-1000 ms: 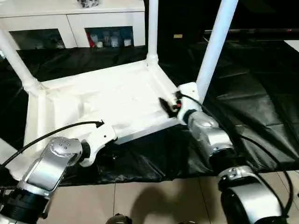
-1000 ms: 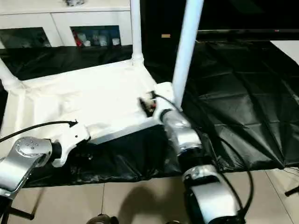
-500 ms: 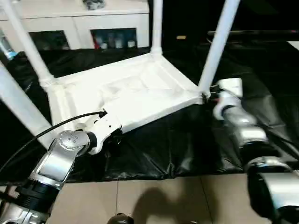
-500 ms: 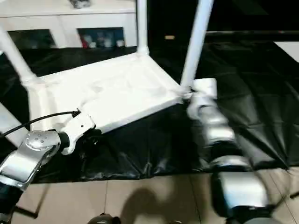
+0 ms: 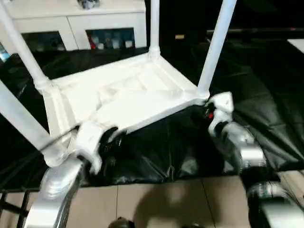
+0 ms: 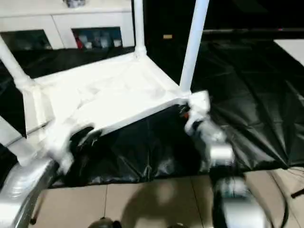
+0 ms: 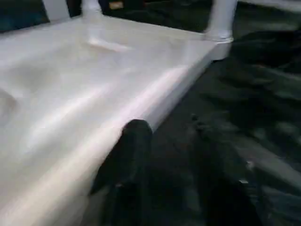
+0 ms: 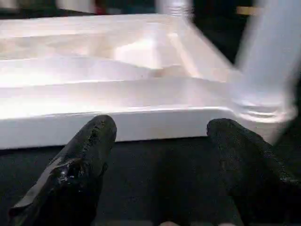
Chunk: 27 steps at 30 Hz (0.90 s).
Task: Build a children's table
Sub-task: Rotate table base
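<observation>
The children's table lies upside down on a black sheet, its white tabletop (image 5: 128,95) showing the ribbed underside. Several white legs stand up from the corner sockets, among them the near right leg (image 5: 216,47) and the near left leg (image 5: 23,123). My left gripper (image 5: 107,137) is at the tabletop's front rim. In the left wrist view its fingers (image 7: 134,150) are open, one against the rim (image 7: 155,101), with only black sheet between them. My right gripper (image 5: 207,113) sits just in front of the near right corner, open wide (image 8: 162,129), facing the rim (image 8: 117,125) and the leg's socket (image 8: 263,103).
A white cabinet (image 5: 71,19) with glass doors stands behind the table. The black sheet (image 5: 266,95) spreads wide to the right. Tiled floor (image 5: 166,204) runs along the front, below my arms.
My right gripper has come off the tabletop's near right corner and now sits just in front of it. My left fingers have parted at the front rim. The head view has barely shifted.
</observation>
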Motion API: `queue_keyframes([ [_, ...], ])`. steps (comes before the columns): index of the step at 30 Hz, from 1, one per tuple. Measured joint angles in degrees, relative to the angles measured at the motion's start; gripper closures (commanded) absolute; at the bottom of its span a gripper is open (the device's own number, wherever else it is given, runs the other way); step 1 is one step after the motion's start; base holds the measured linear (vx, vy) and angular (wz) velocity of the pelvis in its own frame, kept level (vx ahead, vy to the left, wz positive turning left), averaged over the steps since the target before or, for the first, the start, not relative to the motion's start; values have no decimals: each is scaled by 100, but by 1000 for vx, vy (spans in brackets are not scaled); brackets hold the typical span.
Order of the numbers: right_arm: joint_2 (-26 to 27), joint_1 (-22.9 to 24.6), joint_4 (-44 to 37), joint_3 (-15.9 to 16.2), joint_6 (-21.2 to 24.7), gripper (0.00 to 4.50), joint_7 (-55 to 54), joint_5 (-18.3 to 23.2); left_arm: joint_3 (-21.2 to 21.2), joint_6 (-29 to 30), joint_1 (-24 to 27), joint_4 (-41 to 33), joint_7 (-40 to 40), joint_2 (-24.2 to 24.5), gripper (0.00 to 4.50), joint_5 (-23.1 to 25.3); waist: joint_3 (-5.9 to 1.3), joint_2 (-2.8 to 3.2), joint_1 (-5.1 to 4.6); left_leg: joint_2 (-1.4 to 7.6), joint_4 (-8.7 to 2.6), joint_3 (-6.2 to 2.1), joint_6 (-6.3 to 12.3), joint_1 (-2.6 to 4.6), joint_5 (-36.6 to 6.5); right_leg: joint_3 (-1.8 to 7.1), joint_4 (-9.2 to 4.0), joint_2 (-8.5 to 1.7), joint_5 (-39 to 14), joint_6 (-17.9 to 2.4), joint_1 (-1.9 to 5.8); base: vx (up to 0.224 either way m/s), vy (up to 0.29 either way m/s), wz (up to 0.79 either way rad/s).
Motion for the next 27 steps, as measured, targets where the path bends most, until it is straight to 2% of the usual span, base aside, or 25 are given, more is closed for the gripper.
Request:
queue_keyframes([
  [1, 10, 56, -136, 76, 47, 88, 103, 15, 48, 21, 128, -109, -90, 42, 245, -137, 1, -8, 12, 1, 0, -2, 0, 0, 0, -1, 1, 1, -5, 9, 0, 0, 0, 0],
  [3, 38, 272, -588, 222, 148, 88, 344, 70, 221, 44, 502, -397, -375, 287, 229, -378, -14, -37, 9, 6, -6, -2, -1, 12, 0, 1, -1, 5, -11, 19, 5, 0, 0, 0],
  [6, 45, 596, -1096, 420, 368, 88, 680, 173, 715, 128, 980, -524, -808, 746, 219, -599, -25, -61, -6, 6, -6, -5, -1, 21, 0, 5, -2, 9, -17, 28, 9, 0, 0, 0],
  [7, 47, 671, -1150, 471, 429, 88, 730, 176, 936, 149, 1079, -521, -903, 863, 195, -628, -24, -62, -9, 5, -6, -5, -1, 21, 0, 7, -6, 10, -18, 29, 9, 0, 0, 0],
  [11, 90, 781, -1378, 540, 653, 88, 749, 177, 1656, 166, 1557, -442, -1458, 1486, 181, -932, -27, -70, -14, -2, -6, -6, -2, 25, -1, 15, -14, 9, -18, 30, 7, 0, 0, 0],
  [12, 71, 810, -1434, 539, 684, 88, 743, 176, 1803, 166, 1641, -360, -1536, 1613, 153, -966, -28, -72, -13, -3, -6, -6, -2, 27, -1, 16, -19, 9, -19, 30, 8, 0, 0, 0],
  [14, 66, 839, -1483, 538, 741, 88, 703, 175, 2081, 166, 1733, -184, -1639, 1737, 144, -1036, -29, -73, -2, -8, -6, -6, -2, 29, -1, 22, -21, 9, -19, 31, 6, 0, 0, 0],
  [19, 68, 863, -1637, 555, 893, 88, 632, 146, 2809, 230, 1770, 373, -1966, 2361, 105, -1158, -30, -72, -4, -11, -8, -16, -2, 34, -1, 24, -21, 13, -19, 31, 9, 0, 0, 0],
  [22, 68, 865, -1645, 555, 951, 88, 570, 119, 2964, 233, 1714, 495, -2036, 2507, 92, -1203, -29, -68, -4, -16, -9, -15, -2, 39, -1, 32, -21, 12, -19, 31, 6, 0, 0, 0],
  [27, 74, 837, -1491, 516, 981, 88, 243, -30, 2966, -6, 854, 1048, -1781, 2519, 36, -1200, -32, -71, 45, -21, -16, -18, -3, 49, -1, 37, -16, 13, -17, 28, 15, 0, 0, 0],
])
